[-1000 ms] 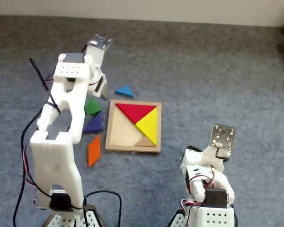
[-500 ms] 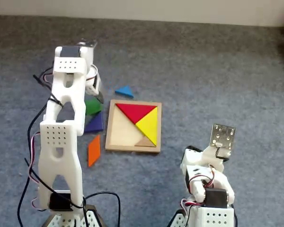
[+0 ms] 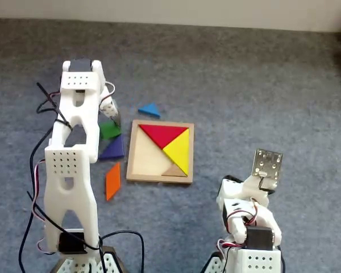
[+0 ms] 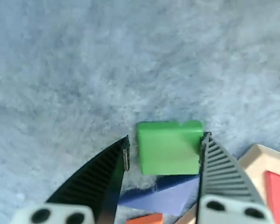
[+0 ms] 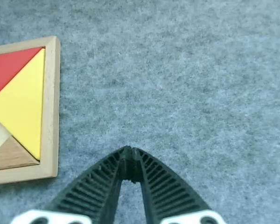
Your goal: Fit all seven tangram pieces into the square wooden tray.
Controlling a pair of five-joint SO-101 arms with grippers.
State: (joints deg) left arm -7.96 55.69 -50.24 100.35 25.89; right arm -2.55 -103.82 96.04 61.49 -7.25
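Observation:
The square wooden tray [image 3: 159, 123] lies mid-table and holds a red triangle [image 3: 162, 135], a yellow triangle [image 3: 179, 151] and a small tan triangle [image 3: 173, 170]. Left of it lie a green square [image 3: 109, 129], a purple triangle [image 3: 113, 149] and an orange parallelogram [image 3: 112, 181]. A small blue triangle [image 3: 150, 110] sits beyond the tray. My left gripper [image 4: 165, 147] is open and straddles the green square [image 4: 168, 147], one finger touching its side. My right gripper [image 5: 129, 151] is shut over bare carpet, right of the tray [image 5: 51, 107].
Grey carpet covers the whole surface. The purple triangle [image 4: 163, 196] lies just in front of the green square, close to the tray's left edge. The right arm's base [image 3: 250, 227] stands at the near right, with open carpet beyond it.
The left arm drew back from the far carpet and came down, so its open gripper now sits around the green square. The right arm has not moved.

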